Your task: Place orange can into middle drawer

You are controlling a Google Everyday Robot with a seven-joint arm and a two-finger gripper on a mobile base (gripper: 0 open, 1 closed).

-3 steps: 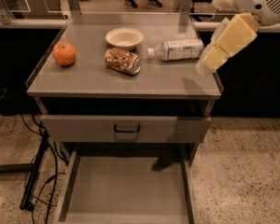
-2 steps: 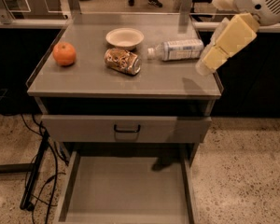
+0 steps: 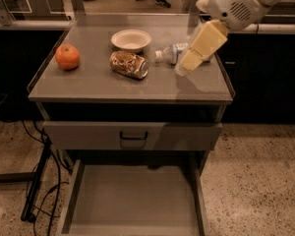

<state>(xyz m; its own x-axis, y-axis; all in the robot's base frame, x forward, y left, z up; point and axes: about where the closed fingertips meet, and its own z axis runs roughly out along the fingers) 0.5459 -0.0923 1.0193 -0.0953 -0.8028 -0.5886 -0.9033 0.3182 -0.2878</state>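
Observation:
The orange can [image 3: 129, 64] lies on its side on the cabinet top [image 3: 88, 85], just in front of a white bowl, with its silver end facing right. My gripper [image 3: 186, 67] hangs above the right part of the top, to the right of the can and apart from it. It is in front of a clear plastic bottle. The middle drawer [image 3: 132, 200] is pulled out at the bottom, its grey floor bare.
A white bowl [image 3: 131, 39] stands behind the can. A round orange fruit [image 3: 67, 57] sits at the left. The clear bottle [image 3: 170, 52] lies at the right, partly hidden by my gripper. A drawer face with a black loop handle [image 3: 132, 135] is above the open drawer. Cables [image 3: 37, 191] lie on the floor at the left.
My gripper has moved left over the cabinet top, from its right edge to in front of the bottle and nearer the can. Nothing else has moved.

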